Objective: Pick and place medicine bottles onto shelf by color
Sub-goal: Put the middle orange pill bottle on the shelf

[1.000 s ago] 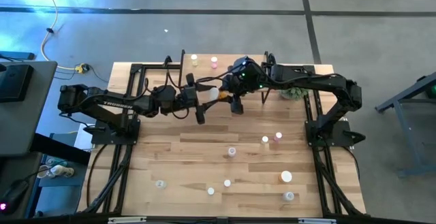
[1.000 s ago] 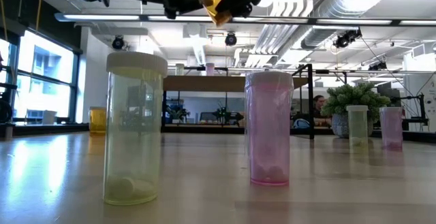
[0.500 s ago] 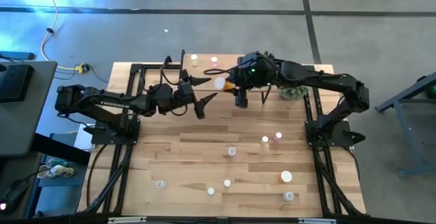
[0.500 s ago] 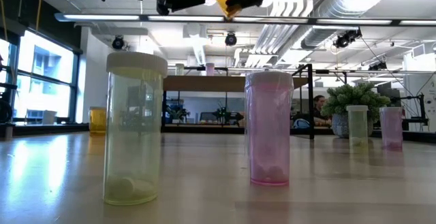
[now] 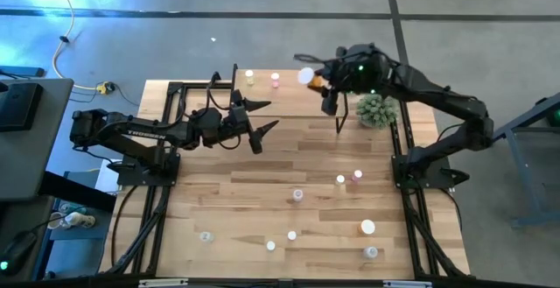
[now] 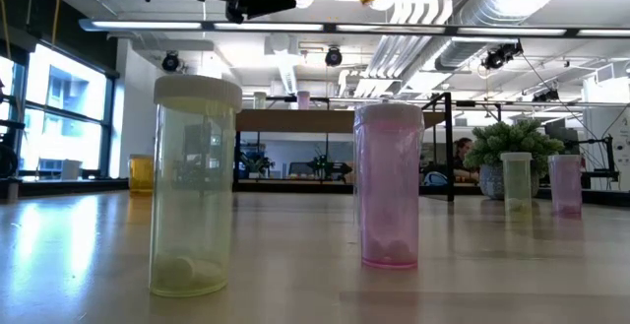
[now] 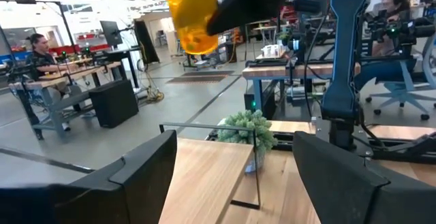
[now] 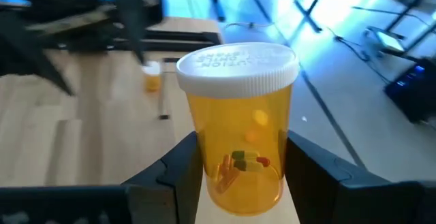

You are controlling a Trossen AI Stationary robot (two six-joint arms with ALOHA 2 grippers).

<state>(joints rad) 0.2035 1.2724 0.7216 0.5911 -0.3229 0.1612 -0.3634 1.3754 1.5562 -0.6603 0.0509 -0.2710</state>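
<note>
Looking straight down, the high view shows the right tool (image 5: 317,80) near the far edge of the light-wood tabletop (image 5: 262,192), closed on an orange cylindrical medicine bottle with a white cap (image 5: 307,77). The left tool (image 5: 267,117), fingers spread and holding nothing, hangs over the tabletop's far-left part. Other small white-capped bottles (image 5: 297,195) stand scattered toward the near side. Low view: a yellowish clear bottle (image 6: 195,186) and a pink clear bottle (image 6: 388,184) stand upright in front, apart. Left wrist view: the orange bottle (image 7: 193,18) hangs in the air beyond the open fingers (image 7: 146,166), above a small green potted plant (image 7: 247,130). Right wrist view: both fingers (image 8: 184,159) press the bottle's sides (image 8: 240,122); capsules lie inside.
</note>
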